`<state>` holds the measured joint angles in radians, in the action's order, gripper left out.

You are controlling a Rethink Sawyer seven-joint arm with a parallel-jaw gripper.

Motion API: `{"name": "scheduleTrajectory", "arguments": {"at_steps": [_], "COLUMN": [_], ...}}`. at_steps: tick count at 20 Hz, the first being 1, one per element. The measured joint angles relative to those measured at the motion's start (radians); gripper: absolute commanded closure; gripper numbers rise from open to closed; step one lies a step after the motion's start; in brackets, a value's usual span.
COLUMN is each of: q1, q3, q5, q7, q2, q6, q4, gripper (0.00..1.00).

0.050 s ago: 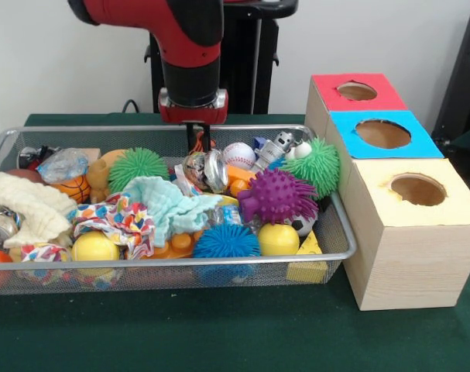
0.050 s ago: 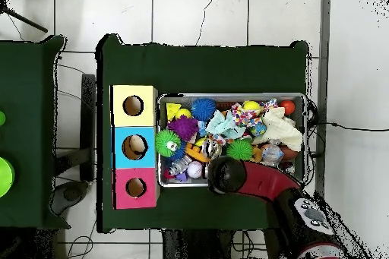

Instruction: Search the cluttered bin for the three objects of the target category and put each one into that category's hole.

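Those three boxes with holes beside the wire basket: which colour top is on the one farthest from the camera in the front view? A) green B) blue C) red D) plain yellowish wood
C: in the front view the red-topped box sits farthest back, the blue-topped box is in the middle, and the plain wood box stands nearest the camera.

The bin's toys hide the hand [image 1: 197, 143] tips; its left end is cropped
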<state>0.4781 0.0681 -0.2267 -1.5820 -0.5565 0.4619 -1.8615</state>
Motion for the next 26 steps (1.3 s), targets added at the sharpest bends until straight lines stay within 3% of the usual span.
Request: {"name": "scheduleTrajectory", "arguments": {"at_steps": [26], "q1": [-0.039], "q3": [0.004], "q5": [-0.001], "q7": [0.0], "q2": [-0.126], "q6": [0.029], "q4": [0.03], "gripper": [1.0]}}
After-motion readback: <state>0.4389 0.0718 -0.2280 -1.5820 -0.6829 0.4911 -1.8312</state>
